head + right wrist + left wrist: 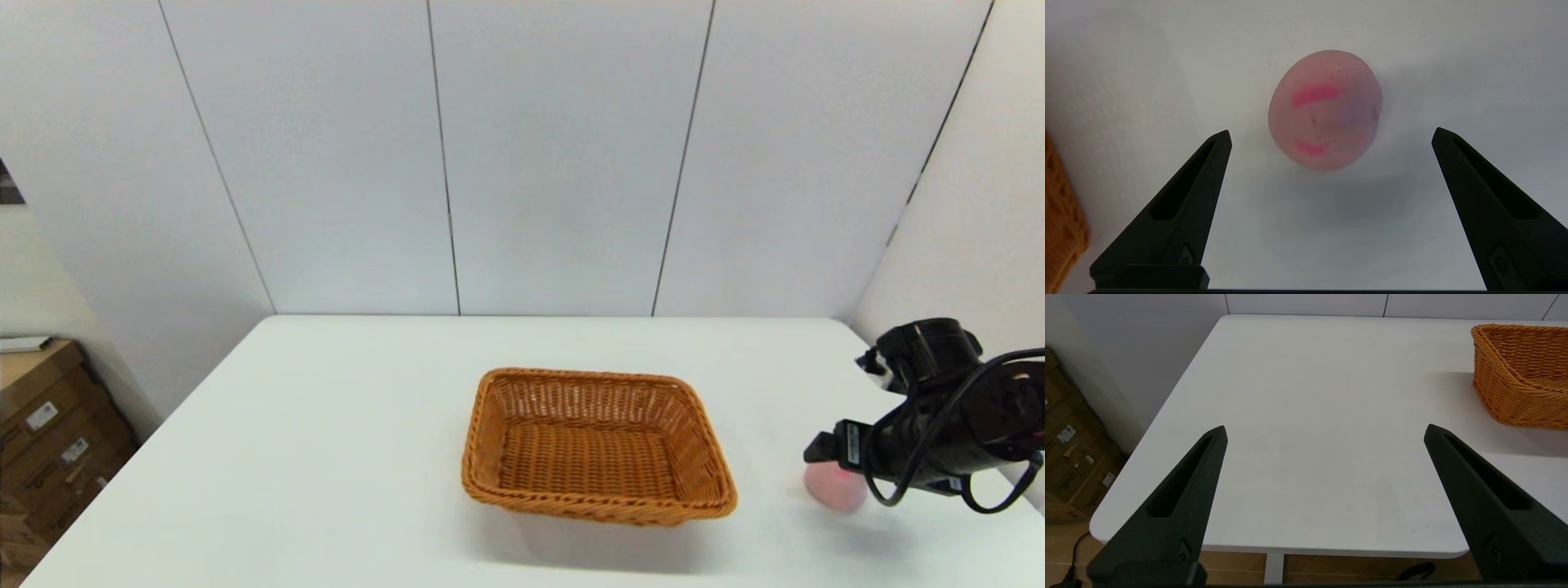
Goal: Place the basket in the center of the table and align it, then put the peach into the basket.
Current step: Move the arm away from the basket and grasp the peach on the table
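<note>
One large plain white rectangular table (326,457) with rounded corners fills most of what I see from the head camera; on it, near the middle and slightly toward my right, sits the rectangular orange-brown woven wicker basket (598,445) with flared sides and a braided rim, upright and with nothing inside it that I can see; its long sides run roughly square to the table's far edge. To the right of the basket, well apart from it and near the table's right edge, lies the small pale pink rounded peach (833,487) with darker pink-red streaks, resting on the white surface; my right gripper (1331,132) hangs directly over it, its two black fingers (1184,204) spread wide to either side of the fruit and not touching it; in that wrist view a sliver of the basket's wicker shows at the edge. My left gripper (1325,430) sits back over the near left part of the table, fingers likewise spread wide with nothing between them, the basket's left end well off to one side.
</note>
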Controlling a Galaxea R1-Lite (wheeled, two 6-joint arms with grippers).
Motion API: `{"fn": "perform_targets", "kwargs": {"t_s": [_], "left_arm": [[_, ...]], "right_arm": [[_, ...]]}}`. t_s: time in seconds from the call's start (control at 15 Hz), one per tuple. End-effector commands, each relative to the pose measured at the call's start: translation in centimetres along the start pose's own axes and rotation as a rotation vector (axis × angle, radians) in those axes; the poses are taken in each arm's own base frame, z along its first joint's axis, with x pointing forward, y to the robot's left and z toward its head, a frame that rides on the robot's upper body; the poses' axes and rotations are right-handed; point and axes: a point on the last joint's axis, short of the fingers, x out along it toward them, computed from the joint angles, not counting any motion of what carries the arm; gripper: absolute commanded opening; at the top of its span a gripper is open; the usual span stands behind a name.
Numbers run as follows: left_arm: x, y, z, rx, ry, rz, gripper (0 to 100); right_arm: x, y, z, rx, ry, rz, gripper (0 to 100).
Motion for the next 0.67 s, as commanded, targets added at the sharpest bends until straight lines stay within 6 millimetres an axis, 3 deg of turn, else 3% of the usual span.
{"fn": "perform_targets", "kwargs": {"t_s": [0.07, 0.53, 0.67], "left_arm": [[0.0, 0.0, 0.0, 0.000, 0.002, 0.001, 100], [0.0, 0.0, 0.0, 0.000, 0.002, 0.001, 100], [0.0, 0.0, 0.0, -0.002, 0.002, 0.001, 100]], "right_arm": [[2.7, 0.2, -0.4, 0.002, 0.063, -0.012, 0], [2.9, 0.3, -0.2, 0.012, 0.029, -0.004, 0], [2.1, 0.3, 0.1, 0.015, 0.004, 0.003, 0]]}}
